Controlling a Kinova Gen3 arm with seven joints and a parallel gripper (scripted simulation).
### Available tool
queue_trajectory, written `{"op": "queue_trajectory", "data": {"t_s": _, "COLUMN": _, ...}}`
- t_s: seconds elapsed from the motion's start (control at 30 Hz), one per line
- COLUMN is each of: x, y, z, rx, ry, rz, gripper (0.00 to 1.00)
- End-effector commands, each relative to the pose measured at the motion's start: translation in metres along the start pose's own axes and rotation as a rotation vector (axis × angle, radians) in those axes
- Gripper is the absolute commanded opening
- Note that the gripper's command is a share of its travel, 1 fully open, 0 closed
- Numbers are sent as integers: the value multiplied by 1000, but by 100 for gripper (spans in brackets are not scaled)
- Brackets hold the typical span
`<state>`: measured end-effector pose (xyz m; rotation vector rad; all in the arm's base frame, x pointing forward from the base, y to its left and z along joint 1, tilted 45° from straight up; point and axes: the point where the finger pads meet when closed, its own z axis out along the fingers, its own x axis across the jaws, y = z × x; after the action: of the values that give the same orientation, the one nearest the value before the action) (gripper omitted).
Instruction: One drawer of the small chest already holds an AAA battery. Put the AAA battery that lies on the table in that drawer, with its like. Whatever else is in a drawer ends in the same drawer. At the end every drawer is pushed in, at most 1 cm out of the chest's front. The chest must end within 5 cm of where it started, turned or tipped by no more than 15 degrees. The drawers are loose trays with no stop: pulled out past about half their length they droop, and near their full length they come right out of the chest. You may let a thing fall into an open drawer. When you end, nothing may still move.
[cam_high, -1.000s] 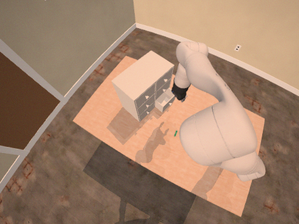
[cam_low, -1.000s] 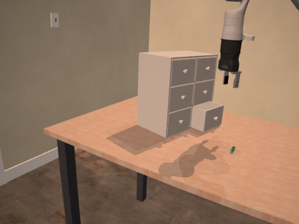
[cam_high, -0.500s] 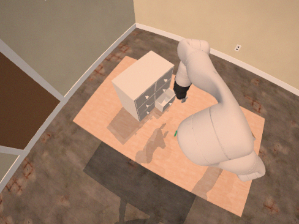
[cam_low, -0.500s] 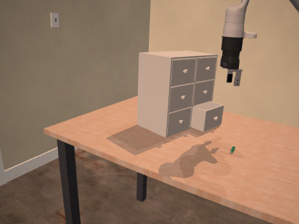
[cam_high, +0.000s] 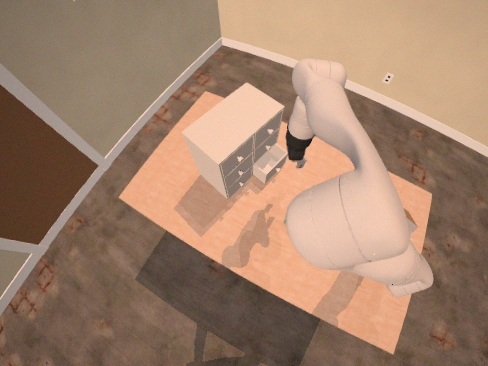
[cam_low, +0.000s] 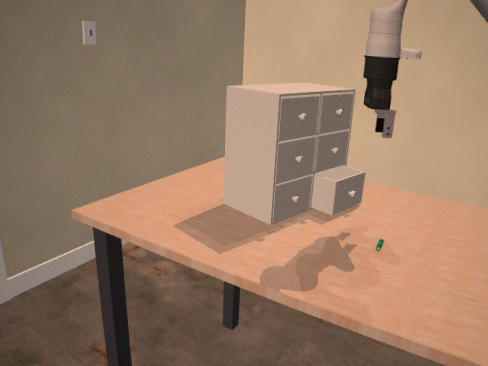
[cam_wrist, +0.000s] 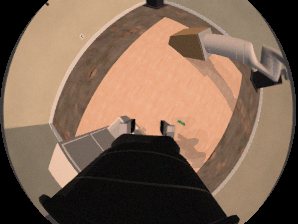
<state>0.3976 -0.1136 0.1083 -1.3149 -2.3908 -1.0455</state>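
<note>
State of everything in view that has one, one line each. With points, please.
Black two-finger gripper (cam_high: 300, 164) (cam_low: 385, 125) (cam_wrist: 147, 124): open, above the table, holding nothing.
Bottom drawer by the wall-side column, grey-fronted (cam_low: 345, 195): pulled out.
Other five grey-fronted drawers: pushed in.
White box-shaped chest (cam_high: 232, 122) (cam_low: 250, 150) (cam_wrist: 59, 167): upright.
Small green cylindrical battery (cam_low: 380, 245) (cam_wrist: 181, 123): lying on table.

The top view looked steeply down from well above the tabletop (cam_high: 165, 200) (cam_low: 165, 220) (cam_wrist: 145, 75); the exterior view faced the chest (cam_high: 232, 122) (cam_low: 252, 150) (cam_wrist: 87, 150) obliquely, nearer; the wrist view looked past the end effector (cam_high: 300, 163) (cam_low: 385, 125) (cam_wrist: 147, 127).

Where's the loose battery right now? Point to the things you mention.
The battery (cam_low: 380, 245) (cam_wrist: 181, 122) lies on the table, in the exterior view right of the gripper's shadow, and nearer the camera than the open bottom drawer (cam_high: 269, 167) (cam_low: 348, 192).
</note>
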Motion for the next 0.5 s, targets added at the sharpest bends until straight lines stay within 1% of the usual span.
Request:
{"op": "queue_trajectory", "data": {"t_s": 0.0, "x": 0, "y": -1, "z": -2, "rx": 1, "ry": 0, "rz": 36, "gripper": 100}}
{"op": "queue_trajectory", "data": {"t_s": 0.1, "x": 1, "y": -1, "z": -2, "rx": 1, "ry": 0, "rz": 54, "gripper": 100}}
{"op": "queue_trajectory", "data": {"t_s": 0.47, "x": 5, "y": -6, "z": -9, "rx": -1, "ry": 5, "rz": 235, "gripper": 100}}
